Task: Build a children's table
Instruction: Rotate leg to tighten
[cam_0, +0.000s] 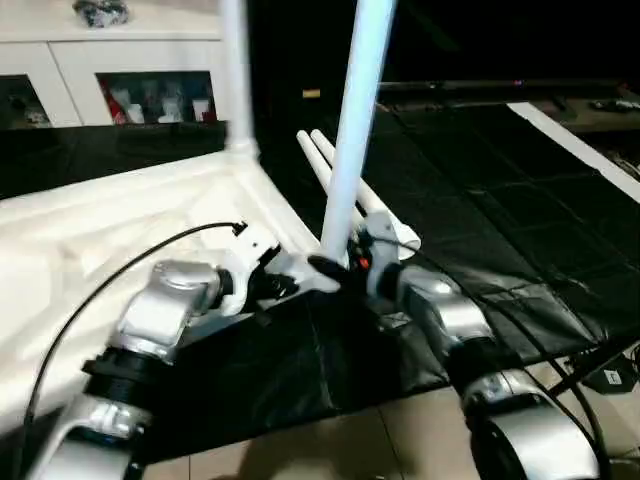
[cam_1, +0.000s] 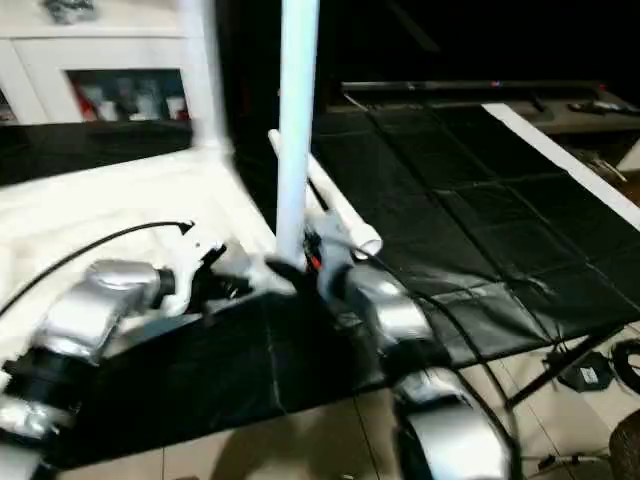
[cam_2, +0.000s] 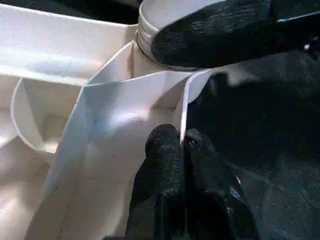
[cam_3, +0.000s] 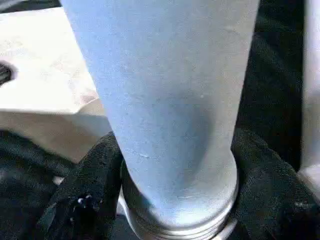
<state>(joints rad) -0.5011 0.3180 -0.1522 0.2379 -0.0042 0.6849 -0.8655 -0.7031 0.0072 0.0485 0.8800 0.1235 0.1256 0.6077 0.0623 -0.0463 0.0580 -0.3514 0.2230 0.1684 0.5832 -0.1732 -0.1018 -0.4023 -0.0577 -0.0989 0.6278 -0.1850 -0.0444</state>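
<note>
- Head views: the white table top (cam_0: 90, 230) lies upside down on my left, its ribbed underside up, on the black-covered tabletop (cam_0: 500, 230). One leg (cam_0: 236, 70) already stands in the far corner socket. A second leg (cam_0: 355, 130) stands nearly upright at the near corner, its long axis vertical, its thick end down at the socket. My right claw (cam_0: 345, 262) grips this leg low, close above the socket. Two spare legs (cam_0: 335, 170) lie just behind, side by side.
- Left wrist view: my left claw (cam_2: 181, 150) is pinched together on the thin rim wall (cam_2: 182, 107) of the top, just beside the corner socket (cam_2: 150, 35).
- Right wrist view: the black fingers (cam_3: 95, 170) are clamped on both sides of the leg, at its threaded end. I judge the next move is turning or pressing straight down along this axis, while the left arm steadies the top.
</note>
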